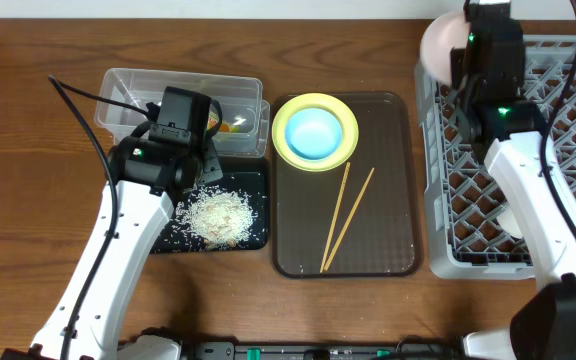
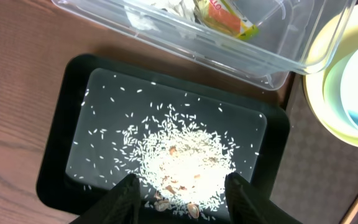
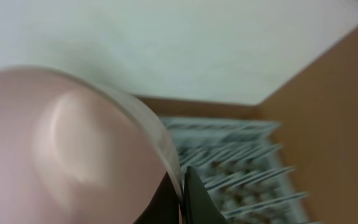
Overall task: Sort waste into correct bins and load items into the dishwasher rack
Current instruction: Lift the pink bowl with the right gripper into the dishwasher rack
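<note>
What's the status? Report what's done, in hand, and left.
Done: wrappers sit in the clear bin. In hand: right fingers grip the pink bowl over the rack. Remaining: rice on the black tray, yellow plate, blue bowl, chopsticks; left fingers open above the rice.

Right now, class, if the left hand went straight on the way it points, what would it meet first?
Probably the pile of rice in the black tray: the open left hand points down at it, the pile's near edge between its fingers. Its height above is unclear.
</note>
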`<action>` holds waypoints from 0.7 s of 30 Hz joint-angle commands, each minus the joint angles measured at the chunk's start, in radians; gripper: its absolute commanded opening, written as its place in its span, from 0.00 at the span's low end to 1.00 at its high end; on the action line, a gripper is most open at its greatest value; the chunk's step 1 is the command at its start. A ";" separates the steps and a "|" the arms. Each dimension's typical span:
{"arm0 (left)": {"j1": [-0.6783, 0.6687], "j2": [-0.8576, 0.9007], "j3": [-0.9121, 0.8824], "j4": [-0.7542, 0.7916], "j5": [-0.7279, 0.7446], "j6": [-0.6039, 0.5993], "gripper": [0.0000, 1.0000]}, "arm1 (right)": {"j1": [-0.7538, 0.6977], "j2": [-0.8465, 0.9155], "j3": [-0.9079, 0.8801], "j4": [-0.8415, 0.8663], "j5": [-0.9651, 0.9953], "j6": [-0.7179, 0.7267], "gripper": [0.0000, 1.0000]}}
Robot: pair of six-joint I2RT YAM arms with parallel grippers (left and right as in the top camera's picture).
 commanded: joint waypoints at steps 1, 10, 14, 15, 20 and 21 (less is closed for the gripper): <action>0.002 -0.002 0.005 -0.001 -0.014 -0.006 0.47 | -0.029 0.044 0.006 0.087 0.179 -0.208 0.01; 0.002 -0.002 0.005 -0.001 -0.010 -0.006 0.48 | -0.098 0.226 0.006 0.367 0.250 -0.274 0.01; 0.002 -0.002 0.005 -0.001 -0.010 -0.006 0.48 | -0.099 0.302 0.006 0.373 0.253 -0.273 0.01; 0.002 -0.002 0.005 -0.001 -0.010 -0.006 0.48 | -0.098 0.317 0.006 0.372 0.258 -0.273 0.01; 0.002 -0.002 0.005 -0.001 -0.010 -0.006 0.48 | -0.077 0.376 0.006 0.351 0.290 -0.259 0.01; 0.002 -0.002 0.005 -0.002 -0.010 -0.006 0.48 | -0.069 0.382 0.006 0.340 0.290 -0.248 0.01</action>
